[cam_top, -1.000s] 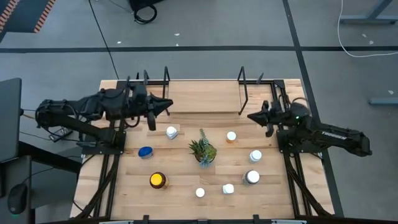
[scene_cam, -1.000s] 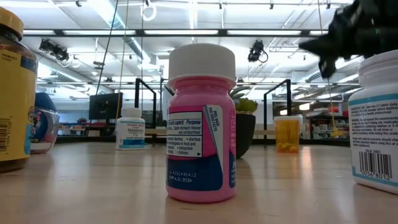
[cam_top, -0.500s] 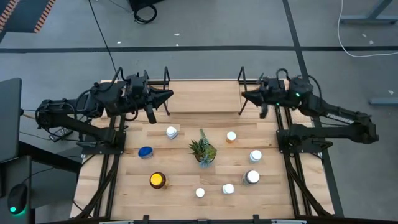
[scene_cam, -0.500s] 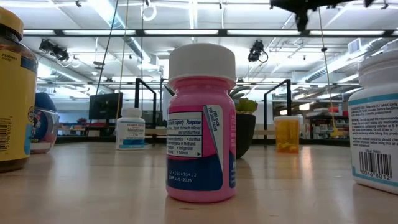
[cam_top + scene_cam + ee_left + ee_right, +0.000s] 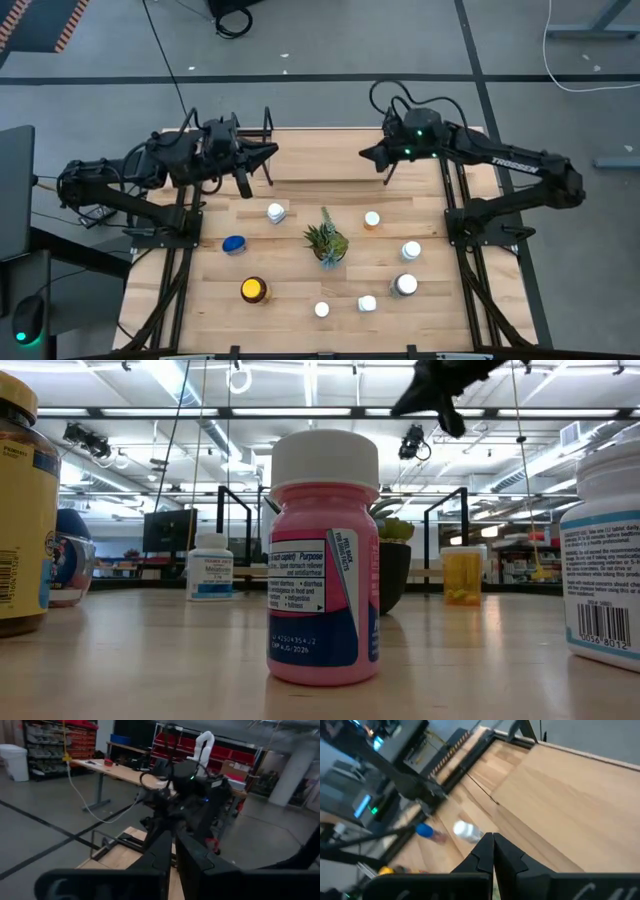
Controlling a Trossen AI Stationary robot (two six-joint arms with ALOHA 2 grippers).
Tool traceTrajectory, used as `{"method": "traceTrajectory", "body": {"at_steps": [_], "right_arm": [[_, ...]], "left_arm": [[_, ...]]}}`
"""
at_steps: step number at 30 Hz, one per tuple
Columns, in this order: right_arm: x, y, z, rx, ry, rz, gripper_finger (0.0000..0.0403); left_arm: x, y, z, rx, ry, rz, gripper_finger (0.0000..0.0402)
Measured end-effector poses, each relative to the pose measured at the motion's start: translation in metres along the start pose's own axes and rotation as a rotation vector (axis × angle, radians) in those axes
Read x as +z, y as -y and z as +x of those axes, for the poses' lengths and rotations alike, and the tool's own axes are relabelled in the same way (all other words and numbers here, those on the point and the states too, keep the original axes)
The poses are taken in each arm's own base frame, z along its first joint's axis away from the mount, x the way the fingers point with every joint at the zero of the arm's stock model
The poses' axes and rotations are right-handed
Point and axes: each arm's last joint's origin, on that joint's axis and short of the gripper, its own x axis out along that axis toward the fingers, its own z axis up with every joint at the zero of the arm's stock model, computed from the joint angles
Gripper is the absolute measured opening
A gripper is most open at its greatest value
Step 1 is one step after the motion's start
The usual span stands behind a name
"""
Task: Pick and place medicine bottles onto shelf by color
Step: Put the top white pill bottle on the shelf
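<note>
Several medicine bottles stand on the wooden table: a white-capped one (image 5: 276, 212), an orange one (image 5: 372, 219), a blue one (image 5: 234, 245), a yellow-lidded dark one (image 5: 254, 290) and white ones (image 5: 411, 250) (image 5: 405, 285) (image 5: 367, 303). A pink white-capped bottle (image 5: 322, 560) stands nearest in the low view. The light-wood shelf (image 5: 325, 158) lies at the far edge between black wire uprights (image 5: 388, 140). My left gripper (image 5: 272, 154) is shut and empty in the air at the shelf's left end. My right gripper (image 5: 365, 153) is shut and empty above the shelf's right end.
A small spiky green plant in a dark pot (image 5: 326, 241) stands mid-table among the bottles. The wire uprights (image 5: 268, 128) stand close beside both grippers. Bare wood lies between the shelf and the nearest bottles.
My right gripper has risen and swung from the table's right side toward the far edge, then toward the left, over the shelf's right end. My left gripper has gone a little toward the far edge. No bottle has moved.
</note>
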Motion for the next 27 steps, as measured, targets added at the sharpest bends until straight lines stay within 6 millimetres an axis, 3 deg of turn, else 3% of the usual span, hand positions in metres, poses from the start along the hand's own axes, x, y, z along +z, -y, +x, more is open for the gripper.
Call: {"method": "traceTrajectory", "body": {"at_steps": [11, 18, 27], "right_arm": [[0.017, -0.023, -0.009, 0.068, 0.053, -0.029, 0.0010], [0.018, -0.021, -0.010, 0.010, 0.089, -0.143, 0.0010], [0.008, -0.015, -0.009, -0.019, -0.044, -0.243, 0.0024]], "left_arm": [[0.002, -0.011, 0.004, 0.060, 0.007, -0.001, 0.0082], [0.009, -0.014, 0.005, 0.066, 0.069, -0.025, 0.0089], [0.001, -0.018, 0.005, 0.114, 0.003, -0.046, 0.0116]]}}
